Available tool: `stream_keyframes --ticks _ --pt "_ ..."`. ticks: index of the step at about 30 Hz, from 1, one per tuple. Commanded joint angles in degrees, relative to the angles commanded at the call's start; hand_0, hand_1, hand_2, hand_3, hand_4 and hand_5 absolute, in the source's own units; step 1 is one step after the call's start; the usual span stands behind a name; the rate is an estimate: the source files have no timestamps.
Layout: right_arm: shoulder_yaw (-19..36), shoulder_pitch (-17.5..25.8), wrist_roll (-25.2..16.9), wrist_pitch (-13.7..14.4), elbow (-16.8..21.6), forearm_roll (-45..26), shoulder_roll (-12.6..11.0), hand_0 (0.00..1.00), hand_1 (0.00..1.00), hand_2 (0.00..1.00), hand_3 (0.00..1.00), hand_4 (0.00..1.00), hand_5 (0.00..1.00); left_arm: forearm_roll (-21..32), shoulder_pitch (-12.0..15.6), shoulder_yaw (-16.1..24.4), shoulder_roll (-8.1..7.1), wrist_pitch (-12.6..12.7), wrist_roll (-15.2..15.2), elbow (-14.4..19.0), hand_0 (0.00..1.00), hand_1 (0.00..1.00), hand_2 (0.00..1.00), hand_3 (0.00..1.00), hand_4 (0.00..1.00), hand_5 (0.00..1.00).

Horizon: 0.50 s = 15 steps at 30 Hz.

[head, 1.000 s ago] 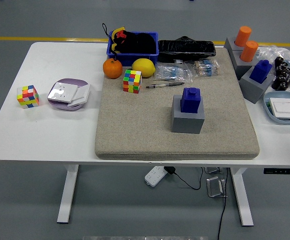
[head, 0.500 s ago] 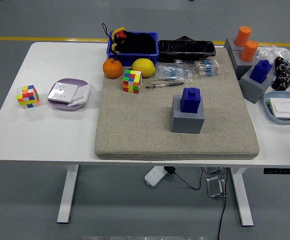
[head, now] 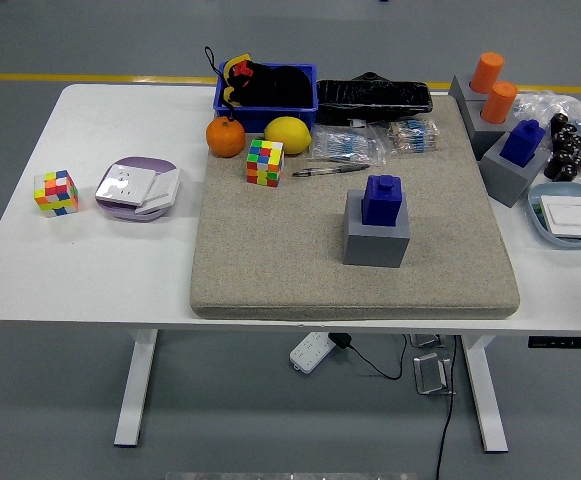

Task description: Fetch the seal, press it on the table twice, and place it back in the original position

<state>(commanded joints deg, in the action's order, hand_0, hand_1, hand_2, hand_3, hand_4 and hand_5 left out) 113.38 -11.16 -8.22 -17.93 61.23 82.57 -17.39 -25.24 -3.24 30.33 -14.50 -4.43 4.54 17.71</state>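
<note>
A dark blue seal stands upright in a grey block holder near the middle of the beige felt mat. A second blue seal sits in another grey holder at the mat's right edge. Two orange seals stand in grey holders at the back right. Neither robot hand shows in the head view.
A colour cube, orange, lemon, pen and plastic packets lie along the mat's back. A blue bin holds a black toy. A second cube and purple plate sit left; a blue dish right.
</note>
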Motion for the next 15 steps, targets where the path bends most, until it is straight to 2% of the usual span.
stream_keyframes --ticks 15 --pt "-0.74 -0.06 0.24 -0.01 0.34 -0.14 0.02 0.749 0.641 0.620 0.618 0.750 0.136 0.42 -0.73 -1.52 -0.47 -0.02 0.10 0.14 0.815 0.824 0.799 0.856 0.842 0.448"
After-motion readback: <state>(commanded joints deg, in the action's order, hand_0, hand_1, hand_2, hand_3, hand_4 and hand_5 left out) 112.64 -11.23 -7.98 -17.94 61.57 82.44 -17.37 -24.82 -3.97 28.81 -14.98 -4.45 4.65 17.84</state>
